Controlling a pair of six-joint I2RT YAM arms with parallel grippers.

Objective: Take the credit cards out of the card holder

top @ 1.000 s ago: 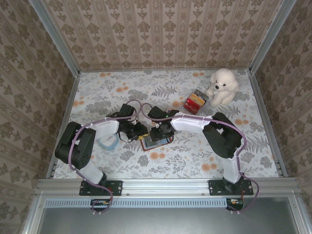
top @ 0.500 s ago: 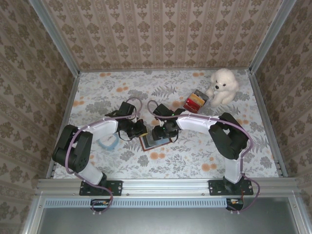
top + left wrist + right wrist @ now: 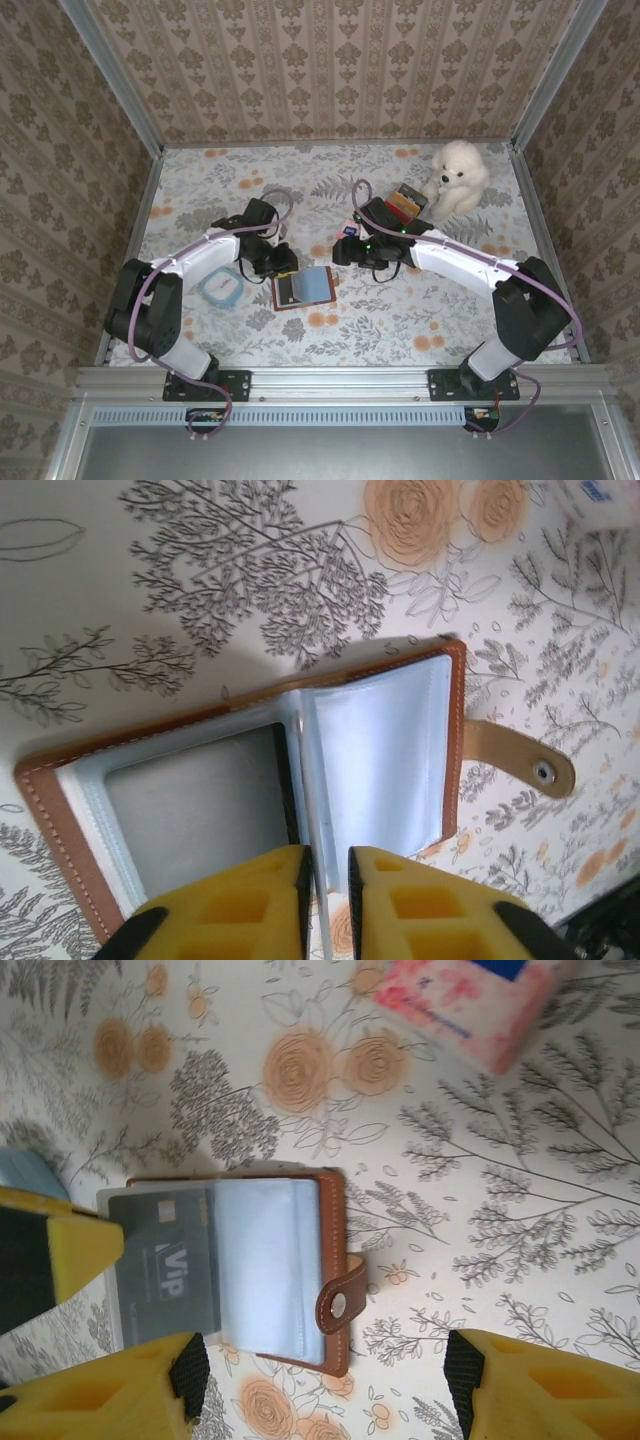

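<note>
pulling the right gripper [image 3: 345,250] back off the open brown card holder [image 3: 305,288], jaws spread wide, holder flat on the floral table [image 3: 420,320], vip card [image 3: 165,1260] still pocketed, left gripper [image 3: 328,865] barely parted astride a clear sleeve [image 3: 370,750]

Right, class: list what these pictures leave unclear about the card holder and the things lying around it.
Card holder, top view: too small to count its cards.
Grey card, right wrist view: smaller print beside "Vip" too small to read.
Pink object, right wrist view: blurred, cut by the top edge.
Light blue thing, right wrist view: cut by the left edge.
</note>
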